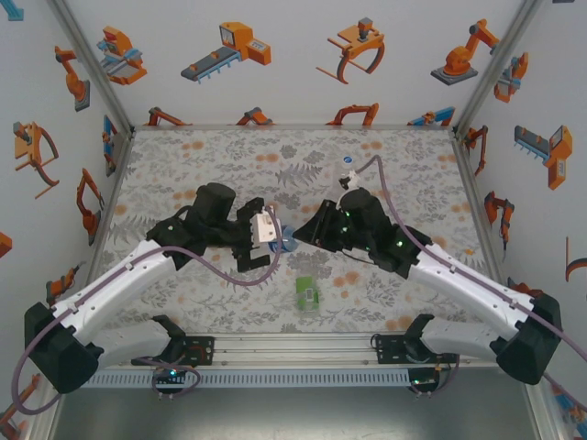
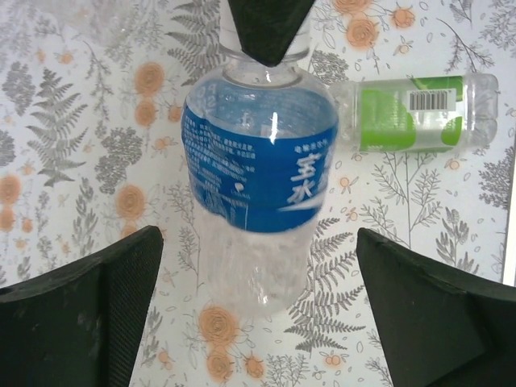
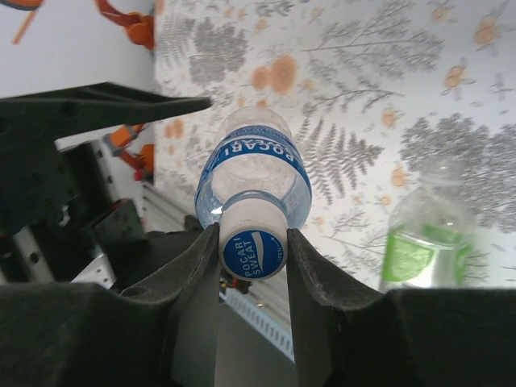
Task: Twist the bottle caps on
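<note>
A green-labelled bottle [image 2: 419,111] is laid on the tabletop [image 2: 72,161] nearby. The blue-labelled bottle [image 2: 258,153] is held by its white cap [image 3: 252,251] in the right gripper [image 3: 251,238]; the left gripper [image 2: 258,238] is spread wide open.

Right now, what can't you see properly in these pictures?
Left wrist view: a finger of the right gripper hides the cap of the blue bottle.
Right wrist view: the green bottle is blurred, its lower part behind the right gripper.
Top view: the far bottle is too small to show any detail.
</note>
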Tool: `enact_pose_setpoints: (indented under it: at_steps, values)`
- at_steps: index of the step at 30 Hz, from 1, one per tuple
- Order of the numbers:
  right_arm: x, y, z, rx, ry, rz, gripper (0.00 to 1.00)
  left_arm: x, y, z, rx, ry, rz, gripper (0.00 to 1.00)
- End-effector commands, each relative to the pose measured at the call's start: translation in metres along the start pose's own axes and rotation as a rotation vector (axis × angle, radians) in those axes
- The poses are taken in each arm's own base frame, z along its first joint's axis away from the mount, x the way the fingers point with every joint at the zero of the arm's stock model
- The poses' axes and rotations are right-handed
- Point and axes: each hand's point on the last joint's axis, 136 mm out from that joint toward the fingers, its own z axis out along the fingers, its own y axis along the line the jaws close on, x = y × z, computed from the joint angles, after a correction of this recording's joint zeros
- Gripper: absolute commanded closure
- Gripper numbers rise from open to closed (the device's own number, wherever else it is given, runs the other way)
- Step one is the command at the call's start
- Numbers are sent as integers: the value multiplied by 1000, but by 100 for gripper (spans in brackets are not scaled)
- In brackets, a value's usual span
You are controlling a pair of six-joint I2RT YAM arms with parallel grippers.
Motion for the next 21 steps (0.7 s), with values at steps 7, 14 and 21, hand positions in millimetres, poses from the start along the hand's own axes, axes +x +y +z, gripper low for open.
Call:
enact_pose_setpoints:
  at_steps: [7,14,21]
  values:
    - [-63,-4,4,185,7,-341,95,-3,16,-6,-91,-1,-4,3]
    - [-111,-18,34,312,76,-509,95,1,16,-4,-93,15,-2,3]
    - [-154,-34,66,401,131,-624,89,5,17,-3,-91,32,-4,3]
